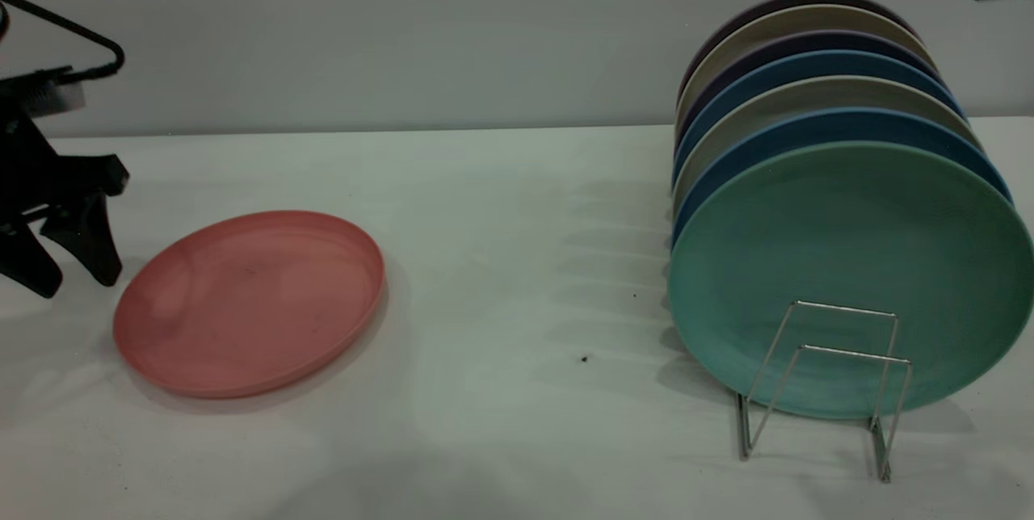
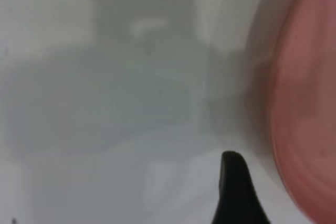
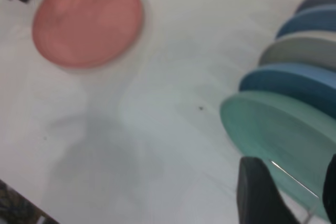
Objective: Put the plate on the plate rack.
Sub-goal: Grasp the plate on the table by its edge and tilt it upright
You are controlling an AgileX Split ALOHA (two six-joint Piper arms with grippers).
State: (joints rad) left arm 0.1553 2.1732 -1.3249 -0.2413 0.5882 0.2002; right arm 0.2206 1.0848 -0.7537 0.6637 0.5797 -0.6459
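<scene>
Plate (image 1: 250, 302): salmon pink, plain, no pattern; a few faint dark specks on its face. Table (image 1: 517, 205): white, with two small dark specks near the middle. Plate rack (image 1: 824, 379): silver wire. Plates on the rack, front to back: teal-green plate (image 1: 848, 262), blue plate (image 1: 840, 128), grey-beige plate (image 1: 816, 96), second blue plate (image 1: 816, 64), dark purple, beige, dark purple; all plain. Left gripper (image 1: 69, 257): black. Right gripper (image 3: 294, 198): dark fingers. Wall (image 1: 404, 27): pale grey.

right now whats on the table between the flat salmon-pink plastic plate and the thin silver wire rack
Bare white table between the salmon-pink plate and the wire rack, apart from a tiny dark speck, seen in the exterior view.
</scene>
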